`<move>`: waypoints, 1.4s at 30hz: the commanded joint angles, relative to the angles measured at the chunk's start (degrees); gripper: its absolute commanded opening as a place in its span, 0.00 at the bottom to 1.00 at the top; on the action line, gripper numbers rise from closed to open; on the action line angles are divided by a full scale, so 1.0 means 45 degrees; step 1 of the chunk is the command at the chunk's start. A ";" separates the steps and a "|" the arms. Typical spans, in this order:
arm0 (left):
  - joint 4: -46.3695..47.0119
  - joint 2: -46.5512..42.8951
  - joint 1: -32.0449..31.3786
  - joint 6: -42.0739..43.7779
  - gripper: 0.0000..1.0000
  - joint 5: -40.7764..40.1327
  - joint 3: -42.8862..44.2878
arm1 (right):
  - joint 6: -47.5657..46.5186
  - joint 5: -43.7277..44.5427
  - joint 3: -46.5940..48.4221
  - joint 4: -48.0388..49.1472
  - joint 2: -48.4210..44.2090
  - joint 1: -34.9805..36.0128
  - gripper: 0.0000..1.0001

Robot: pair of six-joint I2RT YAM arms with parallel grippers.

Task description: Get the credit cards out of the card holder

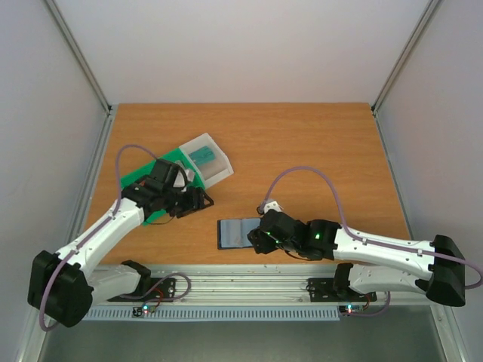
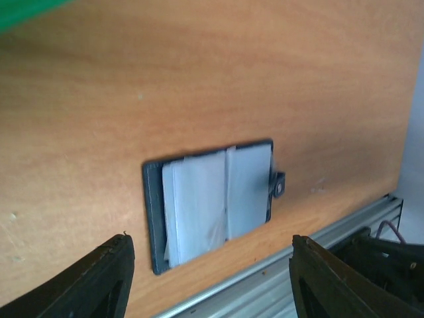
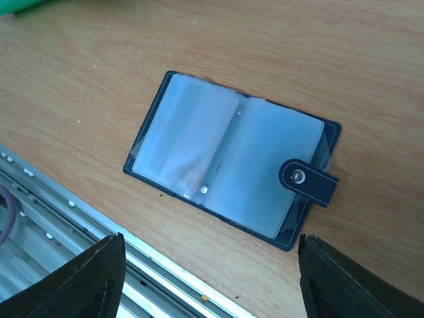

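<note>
The card holder (image 1: 235,231) lies open and flat near the table's front edge, its pale clear sleeves facing up. It also shows in the left wrist view (image 2: 212,199) and the right wrist view (image 3: 228,162), with its tab clasp (image 3: 308,180) on the right edge. I cannot make out any cards inside the sleeves. One teal credit card (image 1: 204,157) lies in the clear bin of the tray. My right gripper (image 1: 256,240) (image 3: 211,242) is open and empty just above the holder's right edge. My left gripper (image 1: 202,200) (image 2: 211,242) is open and empty, up and left of the holder.
A green-and-white compartment tray (image 1: 170,167) stands at the left behind my left gripper. An aluminium rail (image 1: 249,273) runs along the table's front edge, close to the holder; it also shows in the right wrist view (image 3: 59,205).
</note>
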 commanded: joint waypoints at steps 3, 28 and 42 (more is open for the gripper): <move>0.2293 -0.0559 -0.0671 -0.1115 0.59 0.0925 -0.1705 | -0.0364 0.0235 0.0328 0.0343 0.0443 -0.0378 0.60; 0.9034 0.3434 -0.1665 -0.3616 0.44 0.1533 -0.4217 | -0.0828 -0.2140 -0.1621 0.2317 0.2291 -0.3336 0.46; 1.0324 0.4511 -0.1665 -0.3855 0.42 0.1499 -0.4754 | -0.0902 -0.2937 -0.2136 0.3147 0.2884 -0.3429 0.38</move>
